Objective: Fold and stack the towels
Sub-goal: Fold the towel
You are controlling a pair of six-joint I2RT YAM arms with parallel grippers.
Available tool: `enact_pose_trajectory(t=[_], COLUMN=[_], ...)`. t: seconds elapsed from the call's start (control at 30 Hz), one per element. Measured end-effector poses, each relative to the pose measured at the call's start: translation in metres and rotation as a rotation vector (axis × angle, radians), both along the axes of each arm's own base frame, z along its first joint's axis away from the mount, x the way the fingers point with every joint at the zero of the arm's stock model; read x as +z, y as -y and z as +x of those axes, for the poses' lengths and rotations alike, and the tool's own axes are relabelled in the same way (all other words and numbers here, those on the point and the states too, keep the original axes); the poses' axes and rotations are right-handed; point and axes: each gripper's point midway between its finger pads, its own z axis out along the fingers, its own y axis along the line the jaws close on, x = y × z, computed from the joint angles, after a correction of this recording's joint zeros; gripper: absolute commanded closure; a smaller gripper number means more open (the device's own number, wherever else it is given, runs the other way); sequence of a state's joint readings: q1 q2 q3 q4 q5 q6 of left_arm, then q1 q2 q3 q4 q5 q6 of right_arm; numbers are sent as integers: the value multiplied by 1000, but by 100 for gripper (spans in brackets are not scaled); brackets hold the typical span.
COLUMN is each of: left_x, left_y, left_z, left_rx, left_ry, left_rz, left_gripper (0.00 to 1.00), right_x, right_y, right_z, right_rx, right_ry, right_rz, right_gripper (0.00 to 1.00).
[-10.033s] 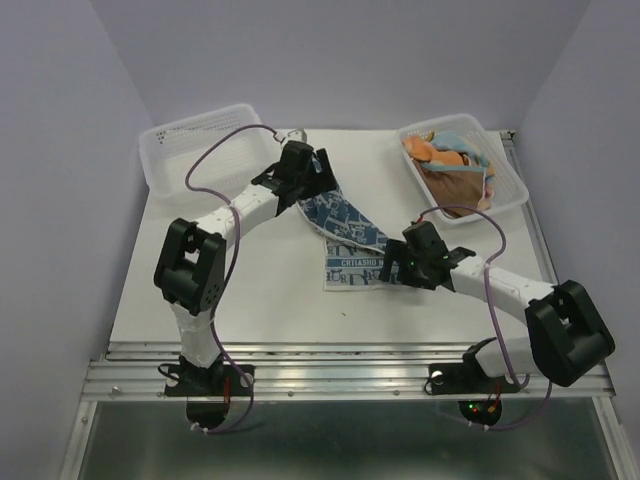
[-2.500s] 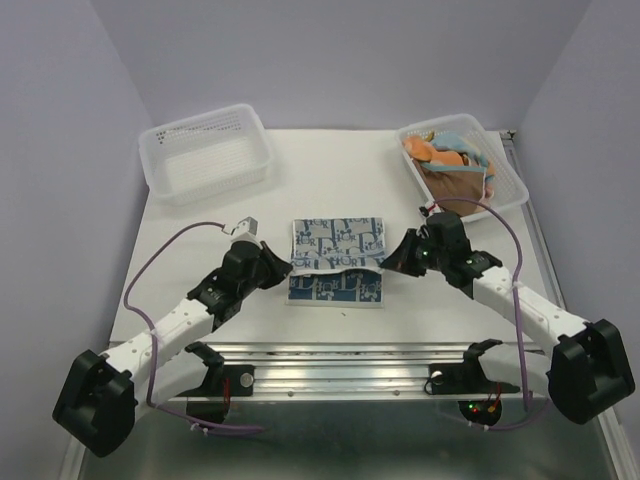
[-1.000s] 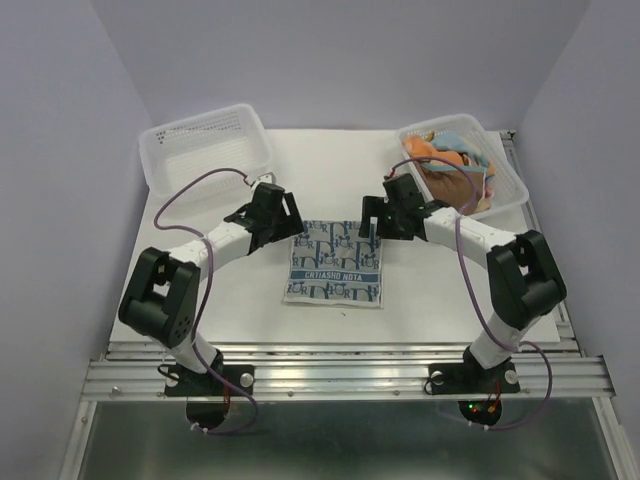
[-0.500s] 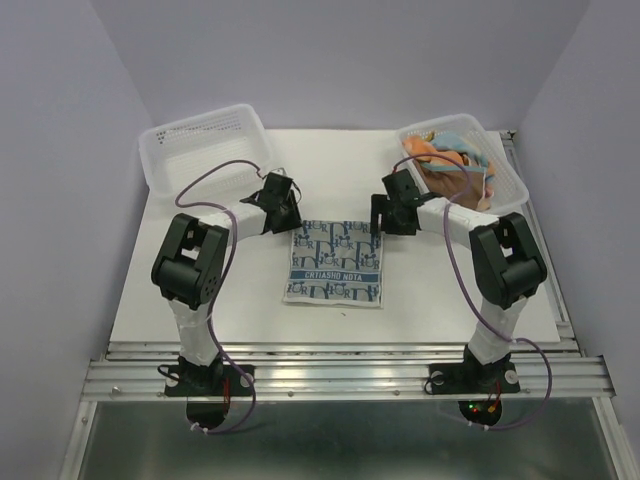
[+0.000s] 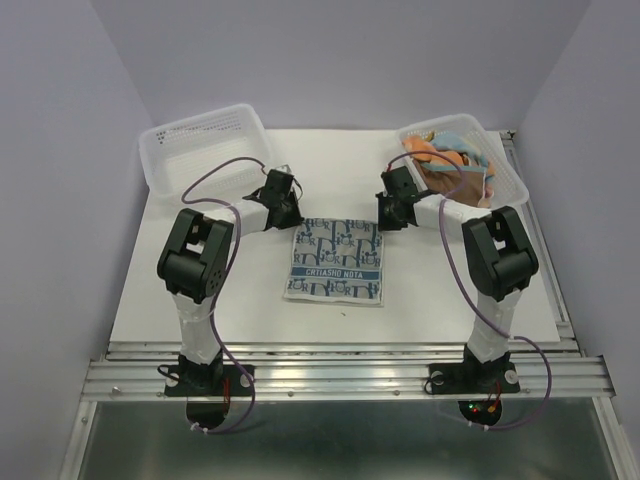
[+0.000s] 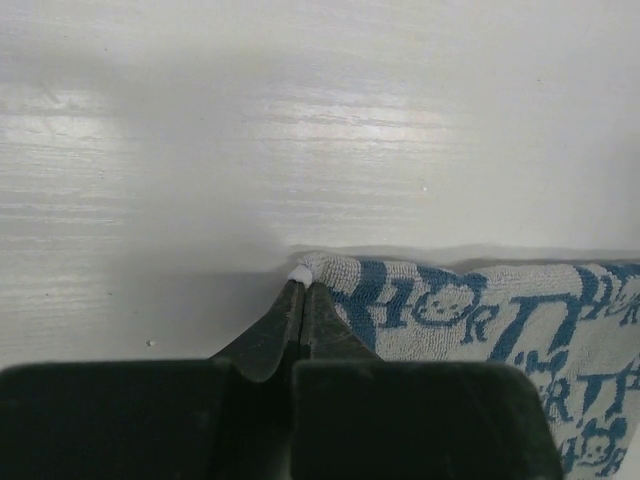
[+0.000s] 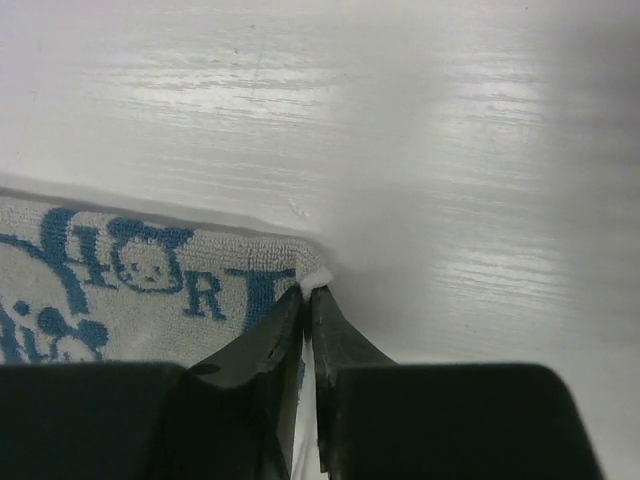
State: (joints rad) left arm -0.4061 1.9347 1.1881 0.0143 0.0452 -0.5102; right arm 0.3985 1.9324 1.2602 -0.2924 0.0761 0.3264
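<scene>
plainly, towel point(image 6: 470, 310) corner inside each gripper point(image 6: 303, 287)

blue-white towel point(image 5: 336, 262), band perhaps "CRTIASHO NOTA", corner letters "HOR"

One camera hangs high behind the arm bases and looks down over the whole table point(image 5: 250, 300). The two wrist cameras sit very low and close, facing away across the surface. All three share the blue-white towel point(image 5: 337, 262), each wrist view catching one far corner.
</scene>
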Motion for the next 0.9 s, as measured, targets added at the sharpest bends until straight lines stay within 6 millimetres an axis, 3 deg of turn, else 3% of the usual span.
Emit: enact_pose_trajectory(t=[0.17, 0.27, 0.47, 0.6, 0.9], left_x=[2, 11, 64, 82, 72], left_y=[2, 0, 0, 0, -17], left_z=[0, -11, -34, -52, -117], left_rx=[-7, -7, -14, -17, 14], left_ry=[10, 41, 172, 222, 221], left_rz=[-9, -13, -73, -109, -155], left_gripper=[100, 100, 100, 100, 100], right_x=[1, 11, 65, 85, 89], right_y=[-6, -10, -17, -21, -25], right_z=[-1, -6, -31, -49, -111], right_rx=[46, 77, 141, 183, 256], right_ry=[0, 15, 109, 151, 112], right_rz=[19, 49, 159, 223, 358], right_gripper=[99, 99, 99, 99, 99])
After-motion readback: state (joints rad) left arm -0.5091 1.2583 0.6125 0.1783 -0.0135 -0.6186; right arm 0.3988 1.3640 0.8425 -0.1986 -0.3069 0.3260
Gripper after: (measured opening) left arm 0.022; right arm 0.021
